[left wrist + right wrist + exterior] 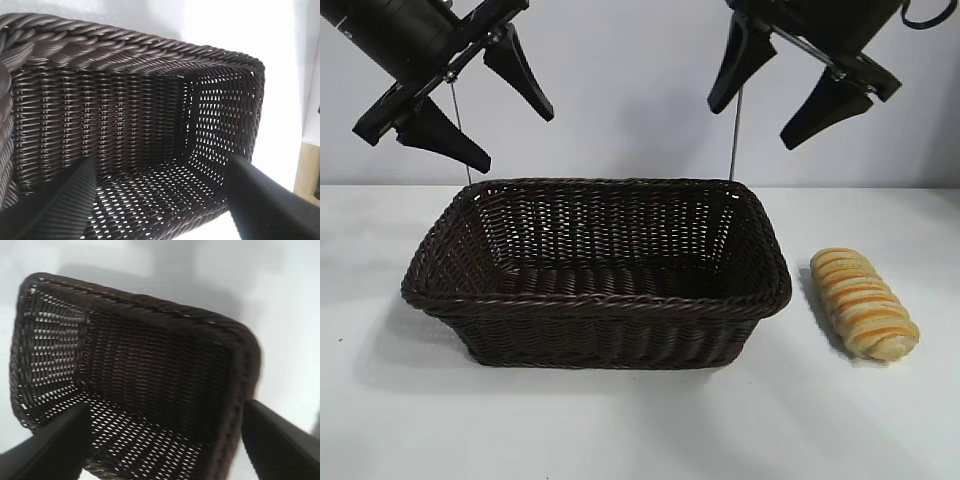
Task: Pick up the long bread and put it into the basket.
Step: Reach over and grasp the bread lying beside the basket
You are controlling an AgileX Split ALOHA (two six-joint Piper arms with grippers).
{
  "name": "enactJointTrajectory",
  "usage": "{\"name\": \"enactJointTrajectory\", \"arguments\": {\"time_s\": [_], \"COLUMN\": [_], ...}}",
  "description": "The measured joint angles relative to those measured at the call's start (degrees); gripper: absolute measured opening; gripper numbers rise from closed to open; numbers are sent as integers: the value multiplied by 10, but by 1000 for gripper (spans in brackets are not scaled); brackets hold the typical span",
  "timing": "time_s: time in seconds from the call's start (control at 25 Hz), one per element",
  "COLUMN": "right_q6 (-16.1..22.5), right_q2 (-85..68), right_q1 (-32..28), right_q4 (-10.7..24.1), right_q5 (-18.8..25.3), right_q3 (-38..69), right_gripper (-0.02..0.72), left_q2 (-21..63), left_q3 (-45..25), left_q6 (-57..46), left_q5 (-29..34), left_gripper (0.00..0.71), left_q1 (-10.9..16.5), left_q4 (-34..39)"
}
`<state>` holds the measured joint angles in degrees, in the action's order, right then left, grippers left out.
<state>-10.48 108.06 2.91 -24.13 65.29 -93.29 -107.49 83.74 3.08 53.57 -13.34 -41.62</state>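
A white table (620,420) carries a large dark brown wicker basket (595,300) at its middle, with nothing inside. The bread (863,303), a golden loaf with orange-brown ridges, lies on the table just beside the basket's right end, not touching it. The left claw (480,95) hangs high above the basket's left side, fingers spread and holding nothing. The right claw (790,85) hangs above its right side, likewise released. No writing or labels show.

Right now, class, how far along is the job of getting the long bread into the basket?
Nothing is done yet: the long bread lies on the table right of the basket. Nothing is in hand: the left tool and right tool hang open above. Picking and placing remain.
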Motion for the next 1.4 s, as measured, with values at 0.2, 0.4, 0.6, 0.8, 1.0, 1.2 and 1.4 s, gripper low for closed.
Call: {"name": "enactJointTrajectory", "arguments": {"time_s": [0.2, 0.4, 0.6, 0.8, 1.0, 1.2, 1.4], "right_q6": [45, 113, 122, 122, 122, 122, 124], "right_q2": [0, 0, 1, 27, 67, 112, 161], "right_q1": [0, 0, 0, 0, 0, 0, 0], "right_q4": [71, 148, 145, 141, 146, 149, 150], "right_q5": [13, 26, 28, 29, 27, 25, 20], "right_q3": [0, 0, 0, 0, 0, 0, 0], "right_gripper": [591, 591, 591, 591, 591, 591, 591], "left_q2": [0, 0, 0, 0, 0, 0, 0], "left_q3": [0, 0, 0, 0, 0, 0, 0], "left_q6": [0, 0, 0, 0, 0, 0, 0], "left_q5": [0, 0, 0, 0, 0, 0, 0], "left_gripper": [523, 523, 523, 523, 523, 523, 523], "left_q1": [0, 0, 0, 0, 0, 0, 0], "left_q4": [0, 0, 0, 0, 0, 0, 0]}}
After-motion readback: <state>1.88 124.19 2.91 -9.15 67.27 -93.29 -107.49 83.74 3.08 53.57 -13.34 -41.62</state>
